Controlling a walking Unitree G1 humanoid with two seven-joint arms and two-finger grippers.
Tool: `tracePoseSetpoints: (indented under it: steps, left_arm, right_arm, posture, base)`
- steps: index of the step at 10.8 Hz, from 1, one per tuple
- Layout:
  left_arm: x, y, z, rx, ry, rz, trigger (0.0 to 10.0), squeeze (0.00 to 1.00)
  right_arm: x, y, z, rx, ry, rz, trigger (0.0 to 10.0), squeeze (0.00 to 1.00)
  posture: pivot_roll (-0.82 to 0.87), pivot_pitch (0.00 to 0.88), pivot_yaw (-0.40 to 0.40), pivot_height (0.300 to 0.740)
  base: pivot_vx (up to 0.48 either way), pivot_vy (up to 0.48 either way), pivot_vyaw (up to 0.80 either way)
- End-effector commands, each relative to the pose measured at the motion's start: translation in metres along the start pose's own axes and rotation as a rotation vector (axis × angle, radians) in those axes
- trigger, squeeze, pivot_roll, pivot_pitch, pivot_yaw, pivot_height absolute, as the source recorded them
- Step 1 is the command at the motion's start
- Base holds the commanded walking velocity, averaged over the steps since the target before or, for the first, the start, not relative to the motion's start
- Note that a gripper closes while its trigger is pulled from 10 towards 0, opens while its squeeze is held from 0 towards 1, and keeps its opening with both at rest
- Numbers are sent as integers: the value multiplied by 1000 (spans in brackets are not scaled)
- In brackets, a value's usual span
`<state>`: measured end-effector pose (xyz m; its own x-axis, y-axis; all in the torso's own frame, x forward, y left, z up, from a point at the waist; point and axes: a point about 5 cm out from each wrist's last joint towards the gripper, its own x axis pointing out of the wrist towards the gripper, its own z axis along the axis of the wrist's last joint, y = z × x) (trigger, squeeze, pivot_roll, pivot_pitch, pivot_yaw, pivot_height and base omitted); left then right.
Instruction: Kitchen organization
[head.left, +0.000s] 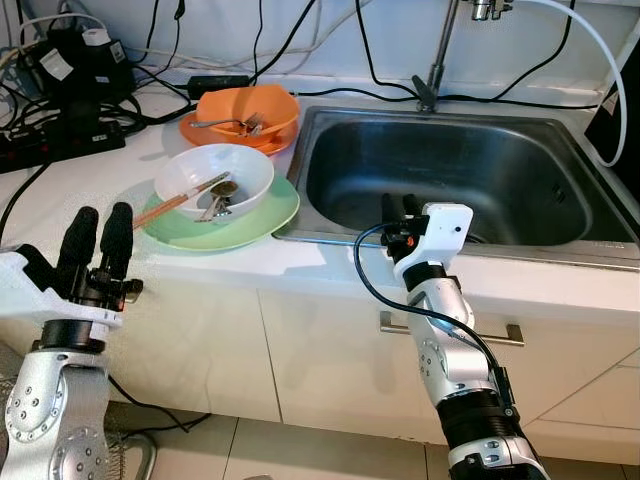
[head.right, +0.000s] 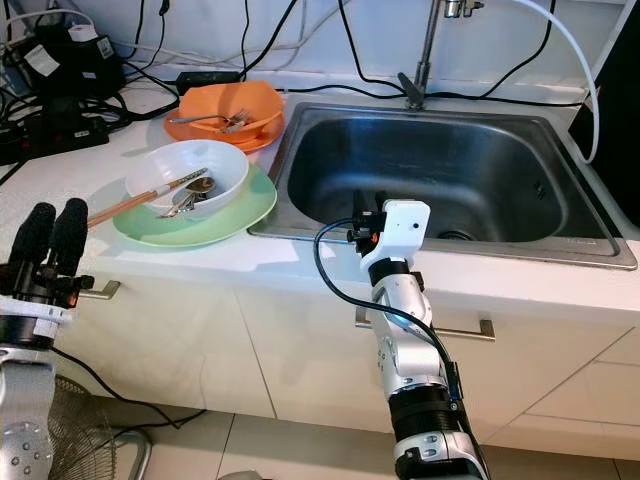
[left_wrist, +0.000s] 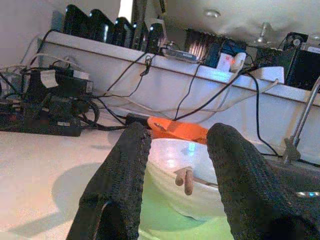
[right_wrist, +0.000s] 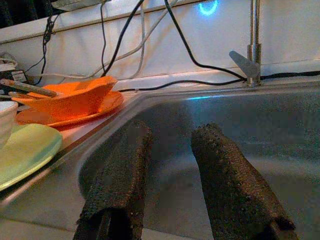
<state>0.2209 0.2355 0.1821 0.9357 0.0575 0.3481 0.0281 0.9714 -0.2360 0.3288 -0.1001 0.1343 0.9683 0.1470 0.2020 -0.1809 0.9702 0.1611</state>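
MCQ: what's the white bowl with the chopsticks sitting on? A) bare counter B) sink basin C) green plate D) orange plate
C: the white bowl, with chopsticks and spoons in it, rests on the green plate on the counter left of the sink; the orange bowl sits on its own orange plate behind.

On the desk (head.left: 90, 185), 2 stacks are sitting left of the sink (head.left: 450, 175): a bowl (head.left: 213, 178) holding chopsticks (head.left: 180, 200) and spoons (head.left: 217, 200) on a plate (head.left: 255, 222), and behind it another bowl (head.left: 248, 110) on its plate (head.left: 200, 132), with a faucet (head.left: 432, 75) standing behind the sink.
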Motion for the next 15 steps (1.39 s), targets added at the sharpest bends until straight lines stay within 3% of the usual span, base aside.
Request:
tracePoseSetpoints:
  steps: [1, 3, 10, 11, 12, 13, 15]
  left_arm:
    - [-3, 1, -5, 10, 19, 5, 10000, 0]
    - [-3, -1, -11, 18, 38, -1, 10000, 0]
    - [22, -3, -23, 42, 52, -17, 10000, 0]
    - [23, -2, -23, 42, 53, -15, 8314, 0]
    - [23, -1, -24, 43, 55, -9, 1608, 0]
    - [24, -2, -24, 42, 56, -9, 0, 0]
    - [24, -2, -25, 38, 54, -12, 0, 0]
  right_arm:
    - [4, 1, 3, 10, -15, 8, 10000, 0]
    - [4, 3, 3, 14, -15, 10, 10000, 0]
    - [3, 2, 4, 14, -19, 0, 10000, 0]
    - [3, 1, 4, 14, -19, -2, 10000, 0]
    - [3, 1, 4, 13, -19, -3, 10000, 0]
    - [3, 1, 3, 13, -19, -3, 10000, 0]
    - [3, 2, 3, 13, -19, -1, 10000, 0]
  posture:
    - [163, 0, 37, 740]
    - [164, 0, 38, 740]
    - [142, 0, 46, 740]
    - [141, 0, 47, 740]
    - [140, 0, 48, 740]
    - [141, 0, 48, 740]
    - [141, 0, 48, 740]
  base:
    - [0, 0, 0]
    - [0, 0, 0]
    - [0, 0, 0]
    - [0, 0, 0]
    - [0, 0, 0]
    - [0, 0, 0]
    - [0, 0, 0]
